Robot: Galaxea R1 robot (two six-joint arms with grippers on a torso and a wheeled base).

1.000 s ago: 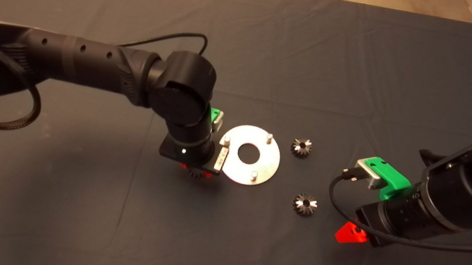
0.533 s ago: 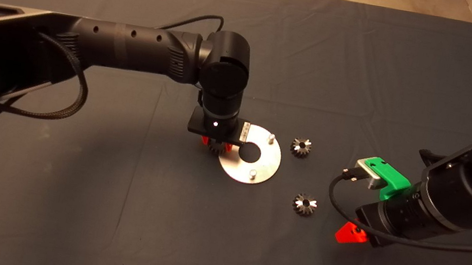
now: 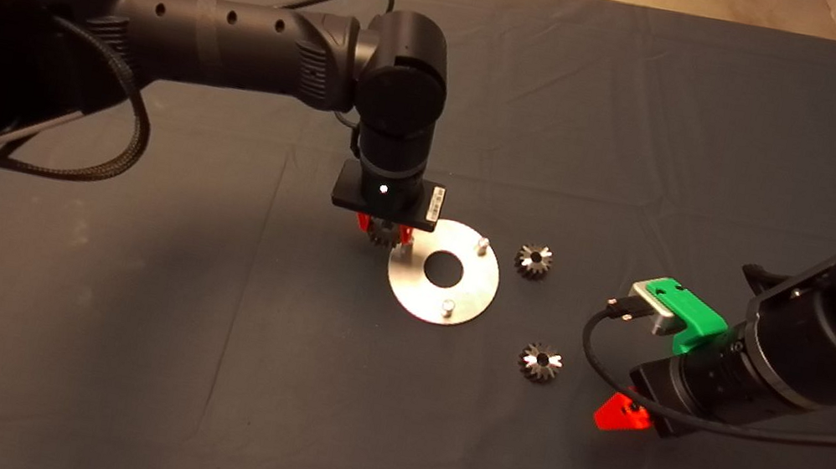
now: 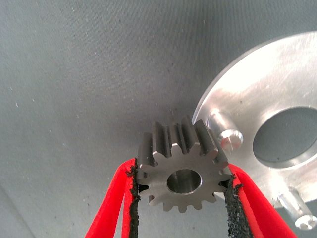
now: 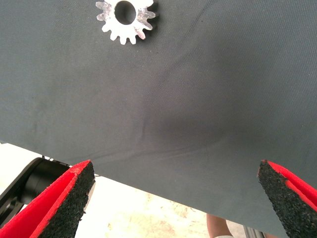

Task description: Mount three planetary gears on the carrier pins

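Since half a second ago our left hand (image 3: 382,234) has shifted along the disc's edge. It points straight down, pads clamped on a gear (image 4: 184,172) just beside a pin (image 4: 225,134). Our right hand (image 3: 621,415) waits wide open near two gears (image 3: 533,261) on the surface (image 3: 109,353).

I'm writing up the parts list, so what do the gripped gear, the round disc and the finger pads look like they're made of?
Gear: apparently steel, dull grey machined teeth, brighter flat face. Disc: bare metal, perhaps aluminium, brushed silvery sheen with glare. Pads of the left gripper: black, grainy and ragged-edged, likely rubber or foam, on glossy red fingers that look plastic.
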